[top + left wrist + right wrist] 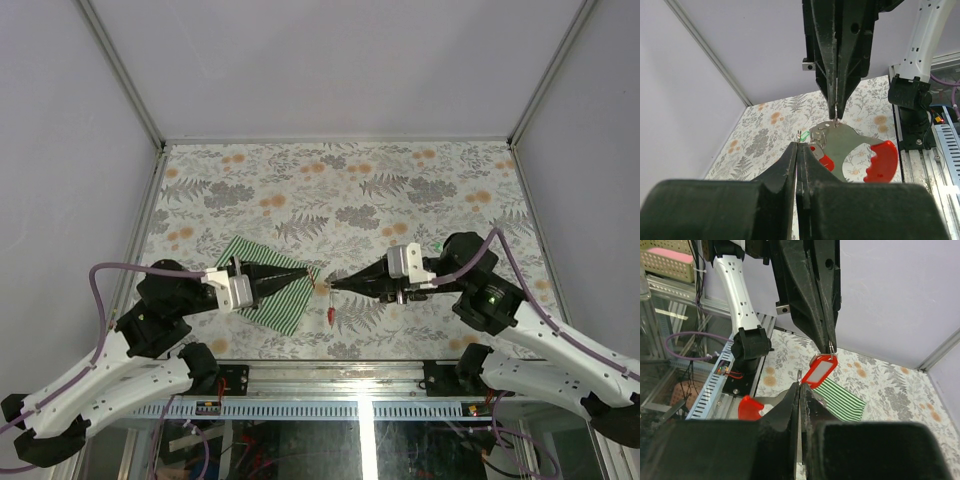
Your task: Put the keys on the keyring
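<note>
Above the floral-print table (350, 190), left gripper (308, 272) clamped on thin grey keyring with red tag (822, 371) — right gripper (333, 285) clamped on red-tipped curved metal plate (840, 145).

Your bench (400, 180) wears a grey-and-orange fern-print covering. Plain pale lilac walls (330, 60) box it in, set on thin aluminium corner posts (120, 70). A silver slotted rail (280, 408) runs along your near edge. Off to the side, a cream woven basket (670, 270) sits on a metal rack. The light is soft and even.

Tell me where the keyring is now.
Top view, centre: the keyring hangs between the left gripper and right gripper tips, just right of the striped cloth.
</note>
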